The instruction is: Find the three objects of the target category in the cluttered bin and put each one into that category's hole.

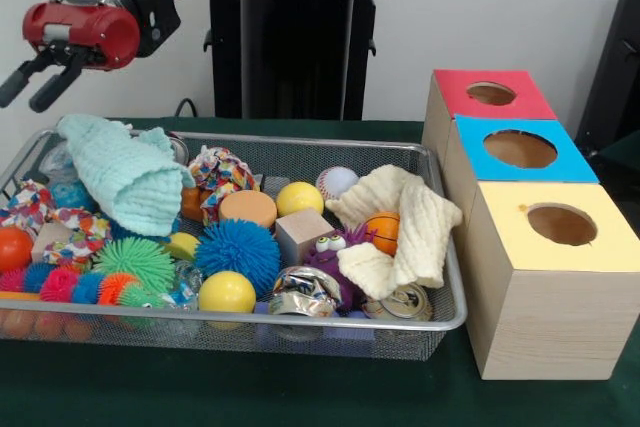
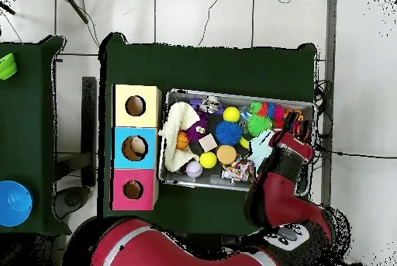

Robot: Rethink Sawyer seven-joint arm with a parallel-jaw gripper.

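Gripper: we found the gripper (image 1: 32, 82) raised above the bin's end where the mint cloth (image 1: 125, 172) lay; the jaws stood apart and held nothing.

Bin: the wire bin (image 1: 300, 148) sat on the green counter (image 1: 300, 397), crowded with balls, spiky toys, cloths and a crushed can (image 1: 404, 302).

Holes: three boxes stood just beside the bin, red box (image 1: 490, 97), blue box (image 1: 520, 150) and yellow box (image 1: 560, 227), each with a round hole on top. In the overhead view the blue box (image 2: 136, 148) appeared to contain something pale; we could not identify it.

Target items: the category was not evident to us. Candidates in plain sight included a yellow ball (image 1: 227, 292), a second yellow ball (image 1: 299, 198), and a small basketball (image 1: 384, 232) partly wrapped by the cream cloth (image 1: 400, 232).

Step in hand: we judged it to be searching, with no grasp under way.

Next move: in our opinion, the arm needed to descend on one exposed item, jaws wide, avoiding cloth folds.
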